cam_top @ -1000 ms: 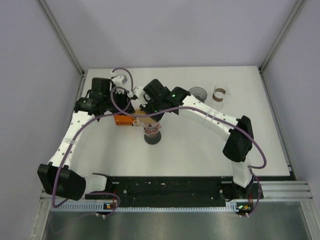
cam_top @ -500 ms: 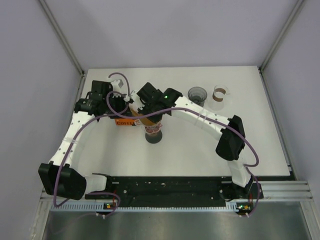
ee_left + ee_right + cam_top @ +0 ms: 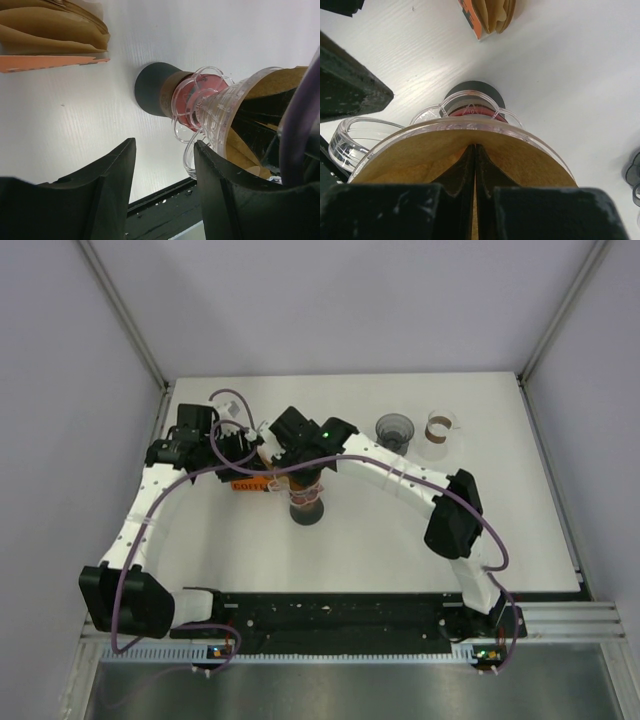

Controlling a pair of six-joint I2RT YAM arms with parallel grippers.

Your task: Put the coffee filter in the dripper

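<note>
The clear plastic dripper (image 3: 470,127) stands on a dark base (image 3: 306,515) with a red ring (image 3: 192,95). The brown coffee filter (image 3: 420,160) lies inside the dripper's cone. My right gripper (image 3: 474,147) reaches down into the cone, its jaws shut and pressing against the filter; in the top view it (image 3: 298,472) hangs right over the dripper (image 3: 305,497). My left gripper (image 3: 165,145) is open and empty just left of the dripper (image 3: 225,107), its right finger beside the looped handle (image 3: 186,150); in the top view it (image 3: 243,445) hovers by the filter box.
An orange box of spare filters (image 3: 245,483) lies left of the dripper and shows in the left wrist view (image 3: 50,35). A dark glass cup (image 3: 395,428) and a brown-banded cup (image 3: 438,428) stand at the back right. The table's black front edge (image 3: 165,200) is near.
My right gripper has moved slightly down, pushing the filter from above the dripper into its cone. My left gripper has shifted slightly and stays open.
</note>
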